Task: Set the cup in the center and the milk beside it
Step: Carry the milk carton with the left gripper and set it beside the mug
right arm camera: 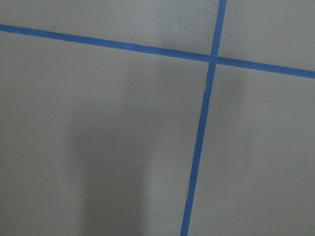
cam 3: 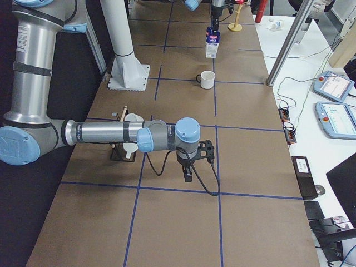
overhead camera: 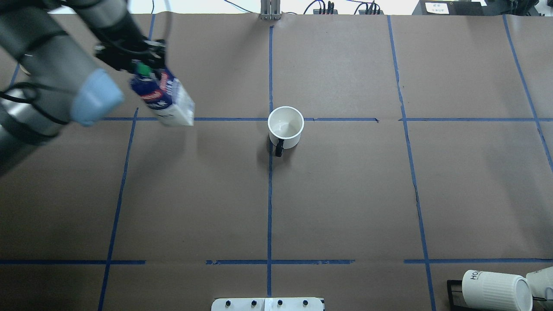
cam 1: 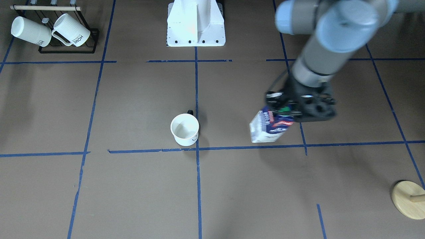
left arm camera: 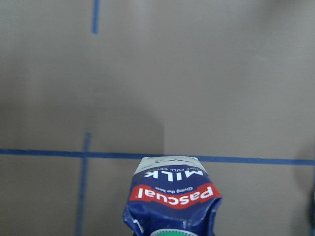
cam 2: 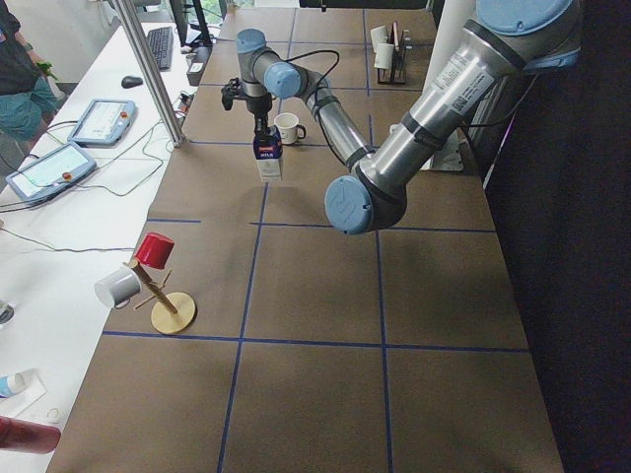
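Observation:
The cup (cam 1: pixel 185 129), a white mug with a black handle, stands upright right next to the center tape crossing (cam 1: pixel 197 149); it also shows in the overhead view (overhead camera: pixel 285 125). My left gripper (cam 1: pixel 285 109) is shut on the top of the milk carton (cam 1: pixel 269 127) and holds it above the table, well to the cup's side. The carton also shows in the overhead view (overhead camera: pixel 166 97) and in the left wrist view (left arm camera: pixel 172 196). My right gripper (cam 3: pixel 189 177) shows only in the exterior right view, low over the table near the rack; I cannot tell whether it is open or shut.
A black rack (cam 1: pixel 66 49) with two ribbed "HOME" mugs stands at the table's corner on the robot's right. A wooden mug stand (cam 1: pixel 408 199) is at the far corner on its left. The white robot base (cam 1: pixel 196 26) is at the table's edge.

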`<state>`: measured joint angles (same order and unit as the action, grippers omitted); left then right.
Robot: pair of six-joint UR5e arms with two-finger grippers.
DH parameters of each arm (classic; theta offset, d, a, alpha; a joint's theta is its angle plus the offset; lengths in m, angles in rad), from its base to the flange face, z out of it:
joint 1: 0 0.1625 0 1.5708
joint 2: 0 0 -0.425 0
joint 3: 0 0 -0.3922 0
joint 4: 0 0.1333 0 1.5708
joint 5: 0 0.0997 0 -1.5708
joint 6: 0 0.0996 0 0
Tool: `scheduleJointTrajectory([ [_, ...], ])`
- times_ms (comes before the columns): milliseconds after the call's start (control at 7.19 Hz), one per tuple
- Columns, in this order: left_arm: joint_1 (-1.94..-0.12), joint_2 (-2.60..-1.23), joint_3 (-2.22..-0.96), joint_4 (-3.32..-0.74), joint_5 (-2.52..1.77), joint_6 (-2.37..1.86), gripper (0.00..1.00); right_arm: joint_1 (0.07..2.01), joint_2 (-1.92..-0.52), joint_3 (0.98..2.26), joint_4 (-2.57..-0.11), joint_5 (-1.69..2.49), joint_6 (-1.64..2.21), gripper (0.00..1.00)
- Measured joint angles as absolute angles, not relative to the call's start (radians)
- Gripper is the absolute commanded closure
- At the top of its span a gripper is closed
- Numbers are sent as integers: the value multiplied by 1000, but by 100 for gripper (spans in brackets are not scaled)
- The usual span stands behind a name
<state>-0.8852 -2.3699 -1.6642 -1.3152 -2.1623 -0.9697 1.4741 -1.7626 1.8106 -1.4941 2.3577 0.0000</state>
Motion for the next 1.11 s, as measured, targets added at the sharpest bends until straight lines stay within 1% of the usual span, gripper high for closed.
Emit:
scheduleJointTrajectory([
  [278, -790, -2467, -1596, -1350, -2132, -1091, 83, 1474, -1763, 1811, -1494, 2358, 0, 0],
  [557, -722, -2514, -1542, -1376, -2044, -1154, 81, 1474, -1763, 1811, -1494, 2358, 0, 0],
  [696, -706, -2521, -1526, -1380, -2015, -1161, 68, 1474, -1763, 1811, -1493, 2358, 0, 0],
  [835, -701, -2523, -1519, -1381, -2003, -1163, 27, 1474, -1763, 1811, -1494, 2358, 0, 0],
  [974, -699, -2523, -1517, -1382, -1999, -1163, 5, 1474, -1763, 1812, -1494, 2358, 0, 0],
  [1113, -698, -2522, -1517, -1382, -1998, -1163, 1, 1474, -1763, 1811, -1493, 2357, 0, 0],
])
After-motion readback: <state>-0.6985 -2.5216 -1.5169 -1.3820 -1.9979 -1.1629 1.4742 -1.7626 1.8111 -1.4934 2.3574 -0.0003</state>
